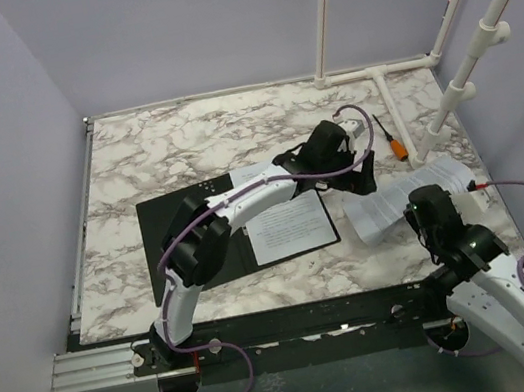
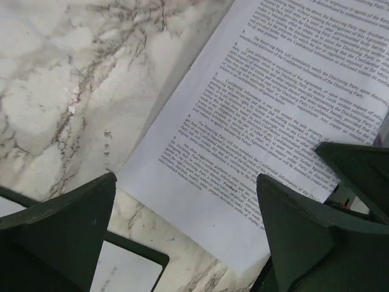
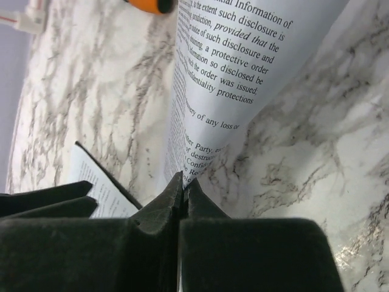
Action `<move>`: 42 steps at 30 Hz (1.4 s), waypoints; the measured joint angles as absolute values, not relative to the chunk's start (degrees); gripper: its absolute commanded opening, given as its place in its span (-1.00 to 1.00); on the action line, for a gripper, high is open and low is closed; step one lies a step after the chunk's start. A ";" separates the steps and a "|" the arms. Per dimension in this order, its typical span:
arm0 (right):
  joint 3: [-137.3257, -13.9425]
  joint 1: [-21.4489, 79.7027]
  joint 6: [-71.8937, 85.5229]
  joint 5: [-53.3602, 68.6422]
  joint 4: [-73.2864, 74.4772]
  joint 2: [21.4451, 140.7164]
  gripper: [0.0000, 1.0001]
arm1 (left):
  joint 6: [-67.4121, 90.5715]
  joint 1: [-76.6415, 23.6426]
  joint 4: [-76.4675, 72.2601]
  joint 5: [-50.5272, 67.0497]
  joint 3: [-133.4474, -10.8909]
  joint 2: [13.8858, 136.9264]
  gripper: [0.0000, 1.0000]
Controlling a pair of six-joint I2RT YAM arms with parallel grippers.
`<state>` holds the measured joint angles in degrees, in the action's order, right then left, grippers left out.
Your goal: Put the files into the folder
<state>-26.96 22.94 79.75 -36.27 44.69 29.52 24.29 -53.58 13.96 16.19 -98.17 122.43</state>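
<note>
— How far along?
— Halfway, I'd say: one sheet (image 1: 288,228) lies in the open folder (image 1: 171,227). The other sheet (image 3: 234,67), toward the bench's (image 1: 133,158) right edge, is pinched in the right tool (image 3: 182,180). The left tool (image 2: 186,179) gapes, empty.

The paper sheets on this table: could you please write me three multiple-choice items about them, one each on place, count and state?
1. Where does the ungripped sheet lie? A on the open folder; B on bare marble; C on the floor.
2. How many printed sheets show from above? A one; B two; C four.
3. The right fingers are: A spread wide; B shut on the other sheet; C out of view.
Answers: A, it rests on the folder's black inner face; B, one lies on the folder and one to its right; B, the paper's edge is pinched between them.
</note>
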 measured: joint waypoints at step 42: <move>-55.94 22.92 31.86 31.51 14.17 55.51 -0.99 | 35.66 -26.74 5.80 14.11 -53.36 63.24 0.98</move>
